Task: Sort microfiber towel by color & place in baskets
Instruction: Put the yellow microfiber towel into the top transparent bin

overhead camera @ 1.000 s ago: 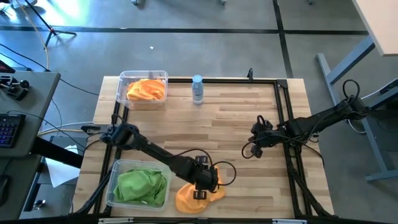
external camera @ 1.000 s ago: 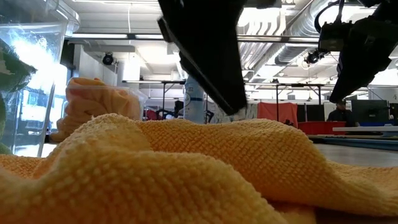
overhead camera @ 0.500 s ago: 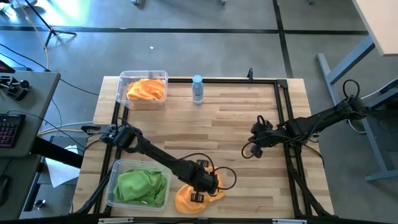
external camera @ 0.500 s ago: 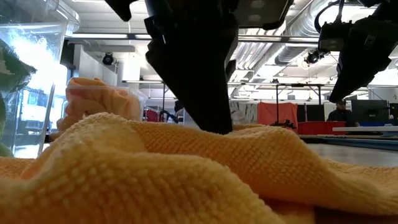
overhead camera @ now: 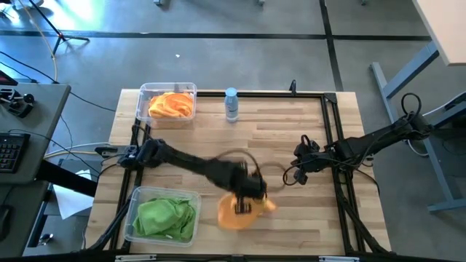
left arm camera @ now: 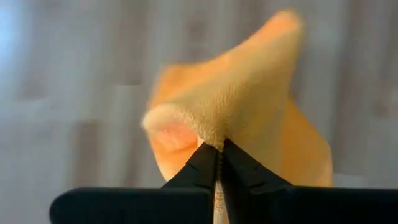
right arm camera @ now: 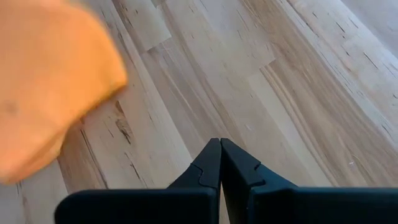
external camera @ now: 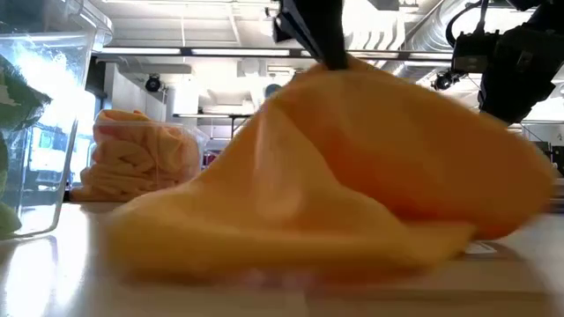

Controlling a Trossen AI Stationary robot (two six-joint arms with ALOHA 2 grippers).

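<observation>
The left gripper (left arm camera: 219,163) pinches a fold of the fuzzy bright orange towel (overhead camera: 244,209), which hangs beneath it with its hem on the wooden table (overhead camera: 291,124). Next, carry it to the clear plastic basket (overhead camera: 144,94) holding orange cloths, well beyond the gripper. The right gripper (right arm camera: 219,163) waits closed and empty.

Small clear water bottle (overhead camera: 231,104) upright at the far edge of the wooden table (overhead camera: 291,131)

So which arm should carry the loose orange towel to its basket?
Left. Its jaws are already shut on the orange towel, lifting it. The right gripper hangs shut and empty, farther from the orange basket.
</observation>
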